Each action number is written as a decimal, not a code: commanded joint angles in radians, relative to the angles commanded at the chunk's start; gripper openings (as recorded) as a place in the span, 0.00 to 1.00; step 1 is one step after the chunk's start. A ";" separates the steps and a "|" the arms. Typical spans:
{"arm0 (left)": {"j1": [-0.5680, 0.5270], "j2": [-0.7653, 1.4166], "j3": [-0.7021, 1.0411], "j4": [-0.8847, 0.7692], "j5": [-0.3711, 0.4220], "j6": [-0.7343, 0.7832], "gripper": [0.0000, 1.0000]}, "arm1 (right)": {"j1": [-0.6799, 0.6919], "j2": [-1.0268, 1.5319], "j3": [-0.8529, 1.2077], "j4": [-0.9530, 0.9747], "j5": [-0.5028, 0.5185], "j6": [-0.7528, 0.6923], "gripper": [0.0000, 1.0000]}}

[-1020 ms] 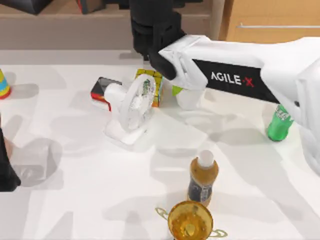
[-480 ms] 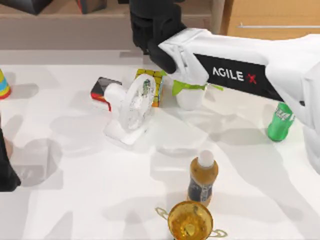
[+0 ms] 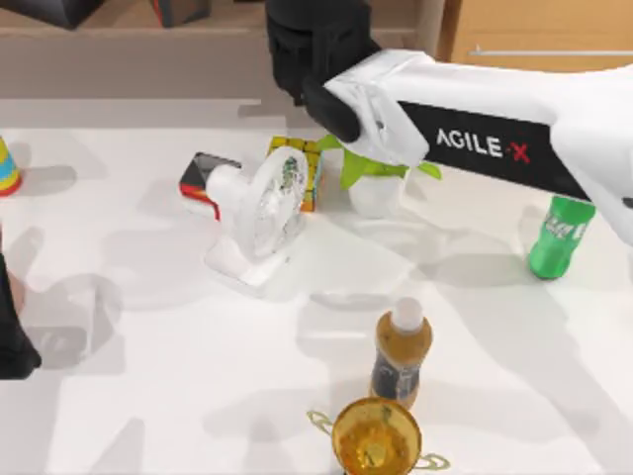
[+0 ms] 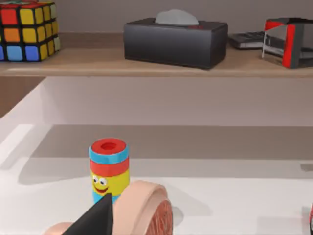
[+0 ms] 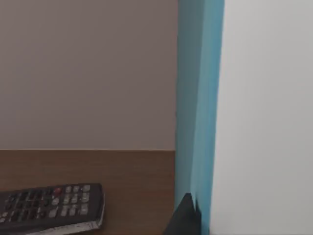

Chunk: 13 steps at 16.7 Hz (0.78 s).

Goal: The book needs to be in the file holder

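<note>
The book stands upright right against the right gripper. In the right wrist view its light-blue cover runs up past the dark fingertip, with the white page side beside it. The fingertip touches the blue cover low down, but I cannot tell if the claw is squeezing the book or loose. The book stands on the brown shelf, near a black remote control that lies flat on the same shelf.

From above, the right arm reaches across the table to the back shelf, over the potted plant. Its dark wrist hides the book there.

The left gripper sits at the table's left edge, far from the fan. It is cut off, so I cannot tell if it is open.
</note>
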 joint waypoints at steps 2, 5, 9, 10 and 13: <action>0.000 0.000 0.000 0.000 0.000 0.000 1.00 | 0.000 -0.069 -0.077 -0.015 -0.060 0.054 0.00; 0.000 0.000 0.000 0.000 0.000 0.000 1.00 | -0.004 -0.204 -0.229 -0.049 -0.178 0.164 0.00; 0.000 0.000 0.000 0.000 0.000 0.000 1.00 | -0.025 -0.431 -0.469 -0.104 -0.374 0.347 0.00; 0.000 0.000 0.000 0.000 0.000 0.000 1.00 | -0.035 -0.492 -0.531 -0.118 -0.426 0.397 0.00; 0.000 0.000 0.000 0.000 0.000 0.000 1.00 | -0.081 -0.679 -0.709 -0.153 -0.585 0.552 0.00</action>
